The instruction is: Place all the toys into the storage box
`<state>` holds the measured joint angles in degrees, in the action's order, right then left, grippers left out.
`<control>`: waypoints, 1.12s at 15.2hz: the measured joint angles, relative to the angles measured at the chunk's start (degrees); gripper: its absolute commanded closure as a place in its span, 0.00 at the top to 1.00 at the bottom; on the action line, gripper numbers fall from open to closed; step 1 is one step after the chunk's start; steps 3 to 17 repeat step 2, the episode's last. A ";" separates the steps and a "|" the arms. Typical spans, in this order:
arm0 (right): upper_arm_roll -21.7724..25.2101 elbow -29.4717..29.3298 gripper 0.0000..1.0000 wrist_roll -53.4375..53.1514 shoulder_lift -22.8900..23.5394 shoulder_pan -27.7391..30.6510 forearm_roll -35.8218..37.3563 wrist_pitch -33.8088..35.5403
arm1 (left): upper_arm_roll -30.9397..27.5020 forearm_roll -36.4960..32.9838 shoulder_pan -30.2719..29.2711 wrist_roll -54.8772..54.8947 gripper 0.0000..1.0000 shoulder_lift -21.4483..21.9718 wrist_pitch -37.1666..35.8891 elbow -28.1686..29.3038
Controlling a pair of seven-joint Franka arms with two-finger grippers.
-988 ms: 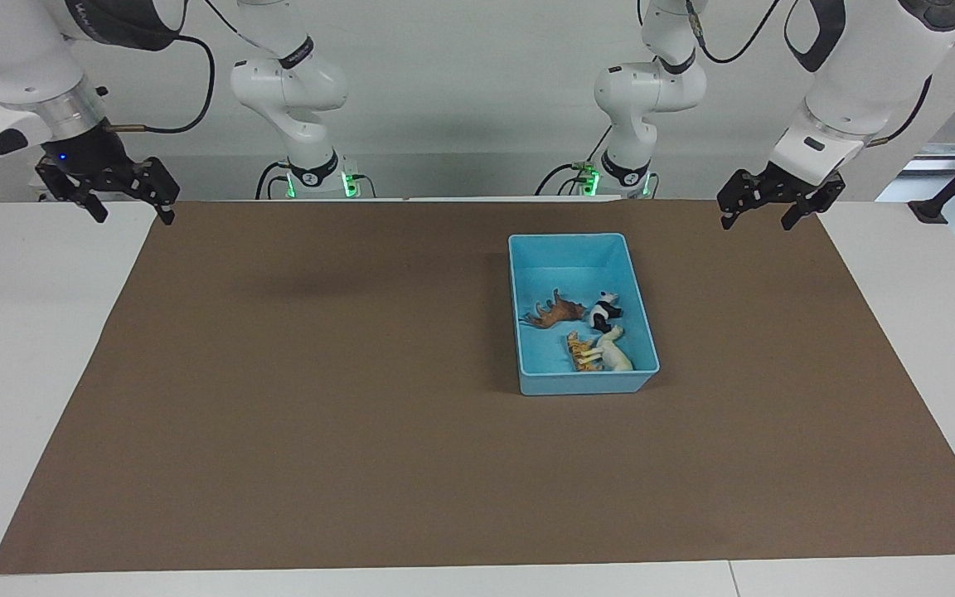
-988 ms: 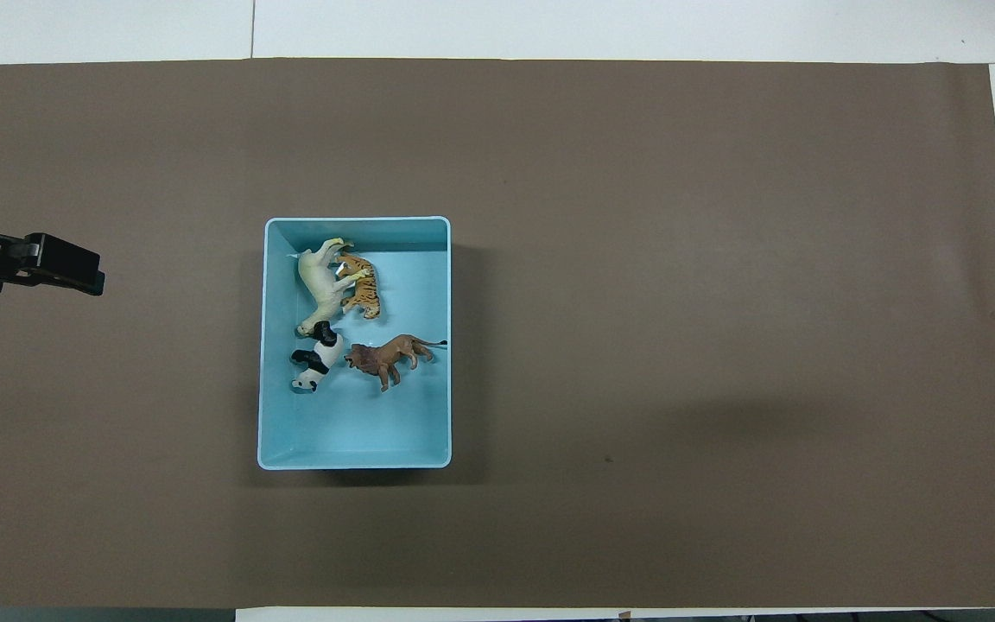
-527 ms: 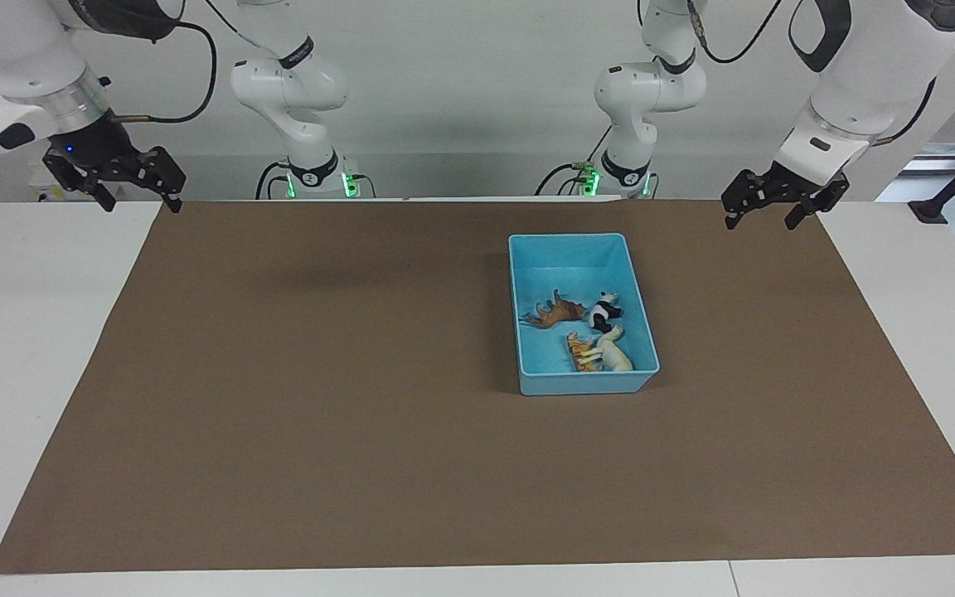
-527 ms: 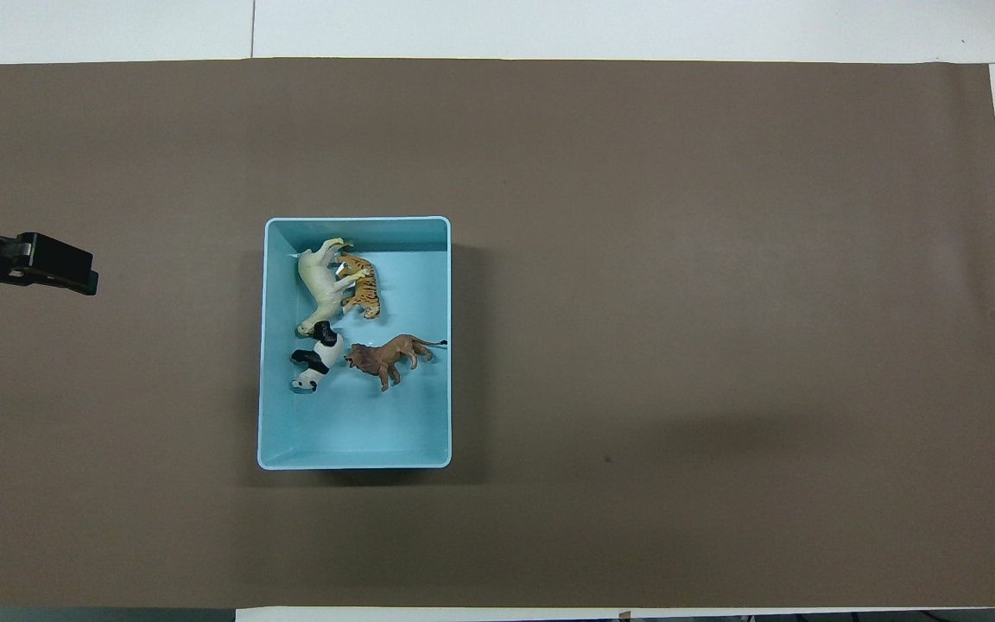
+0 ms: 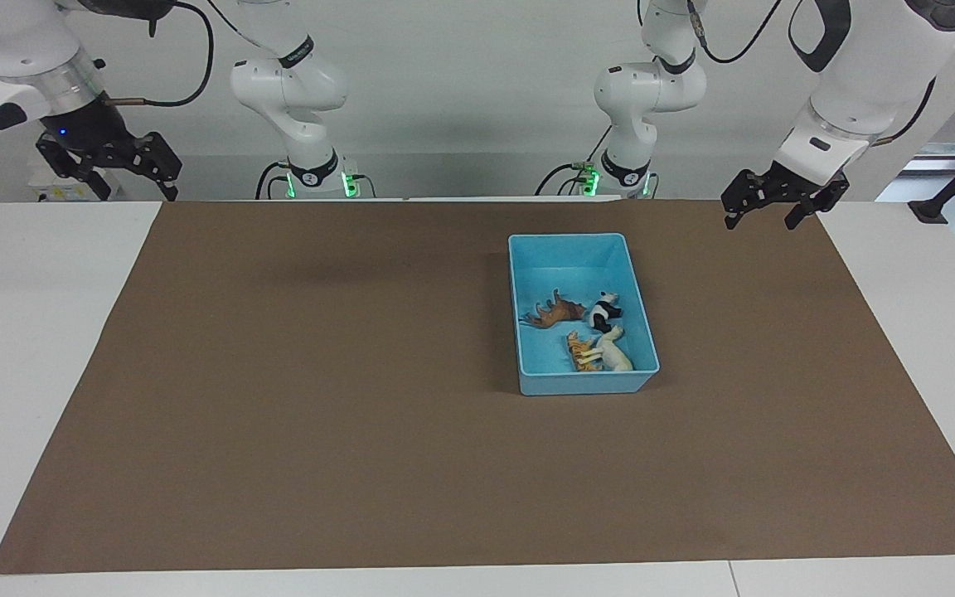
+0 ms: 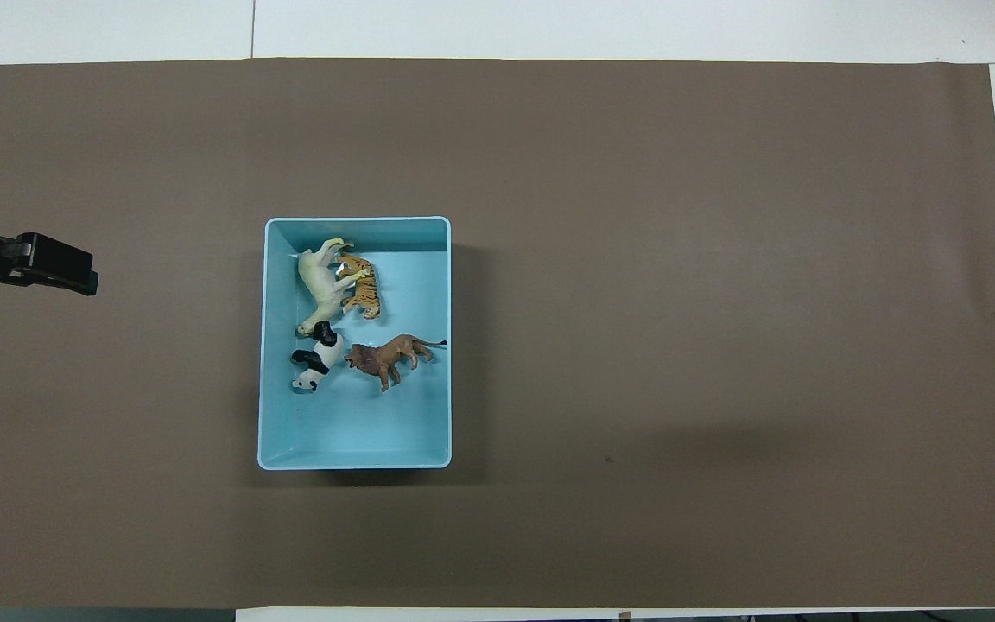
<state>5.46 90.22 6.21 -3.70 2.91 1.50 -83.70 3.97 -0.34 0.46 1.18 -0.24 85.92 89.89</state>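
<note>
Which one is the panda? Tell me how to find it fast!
Look at the brown mat and find the blue box on it. Four toy animals lie inside; the panda is between the cream animal and the brown lion, nearer the robots than the striped tiger. It is the only black-and-white one.

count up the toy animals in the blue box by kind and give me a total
tiger: 1
cream-white long-necked animal: 1
lion: 1
panda: 1
Total: 4, all inside the storage box.
</note>
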 measured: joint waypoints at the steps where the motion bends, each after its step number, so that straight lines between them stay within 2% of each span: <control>1: 0.00 0.24 1.00 0.00 0.05 0.00 0.00 0.00 | 0.00 0.00 0.00 0.00 1.00 0.00 0.00 0.00; 17: -0.01 0.41 1.00 0.00 0.12 0.00 0.00 0.00 | 0.00 0.00 0.00 0.00 1.00 0.00 0.00 0.00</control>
